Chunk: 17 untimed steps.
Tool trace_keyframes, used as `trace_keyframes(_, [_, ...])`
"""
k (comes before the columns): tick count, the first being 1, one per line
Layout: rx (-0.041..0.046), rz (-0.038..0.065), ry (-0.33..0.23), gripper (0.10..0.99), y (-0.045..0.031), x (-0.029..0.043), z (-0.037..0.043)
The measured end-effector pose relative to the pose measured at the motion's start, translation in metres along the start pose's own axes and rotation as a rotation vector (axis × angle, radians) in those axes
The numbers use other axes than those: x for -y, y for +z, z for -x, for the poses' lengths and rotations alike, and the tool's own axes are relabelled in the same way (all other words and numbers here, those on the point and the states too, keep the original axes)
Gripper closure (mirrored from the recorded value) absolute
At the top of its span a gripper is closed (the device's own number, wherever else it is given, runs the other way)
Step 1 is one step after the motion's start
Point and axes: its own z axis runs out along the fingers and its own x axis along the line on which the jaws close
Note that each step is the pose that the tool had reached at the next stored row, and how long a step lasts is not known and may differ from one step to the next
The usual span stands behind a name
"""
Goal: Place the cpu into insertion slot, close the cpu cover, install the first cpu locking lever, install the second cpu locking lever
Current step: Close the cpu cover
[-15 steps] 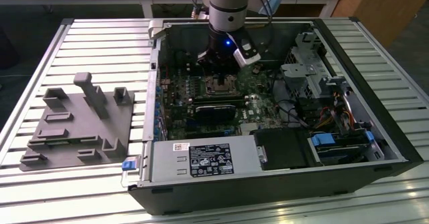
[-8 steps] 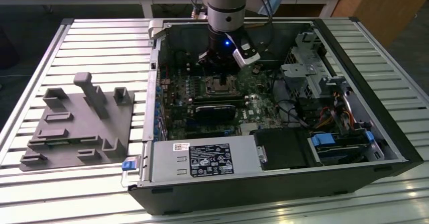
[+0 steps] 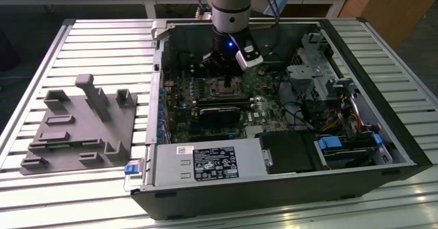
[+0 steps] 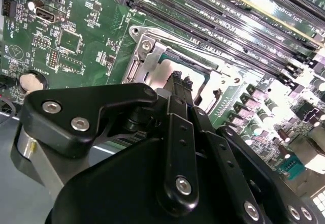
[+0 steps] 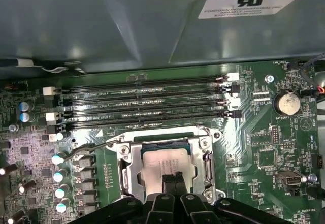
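The cpu (image 5: 163, 164), a square chip with a silvery-tan top, lies flat in the motherboard socket. The grey metal cpu cover (image 5: 129, 169) frames it, lying down around the chip. My gripper (image 5: 173, 180) is shut with nothing held, its two black fingertips together right over the edge of the chip's top. In the second wrist view the gripper (image 4: 179, 80) reaches down onto the socket, with the cpu cover (image 4: 148, 52) beside it. A thin wire locking lever (image 5: 89, 148) sticks out from the socket's corner, standing free. In the exterior view the gripper (image 3: 220, 75) hangs over the socket (image 3: 223, 87) inside the open computer case.
Several memory slots (image 5: 147, 102) run just beyond the socket, then the case wall (image 5: 127, 26). Capacitors (image 5: 60, 176) and a coin battery (image 5: 287, 102) flank it. A black block (image 3: 219, 114) and power supply (image 3: 205, 163) lie nearer. A grey fixture (image 3: 82, 129) sits on the slatted table.
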Motion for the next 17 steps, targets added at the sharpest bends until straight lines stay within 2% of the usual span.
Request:
trace_keyframes(4, [0.0002, 0.000, 0.000, 0.980, 0.0002, 0.0002, -0.0020])
trace_keyframes(17, [0.0001, 0.000, -0.001, 0.980, 0.0020, 0.0024, -0.0242])
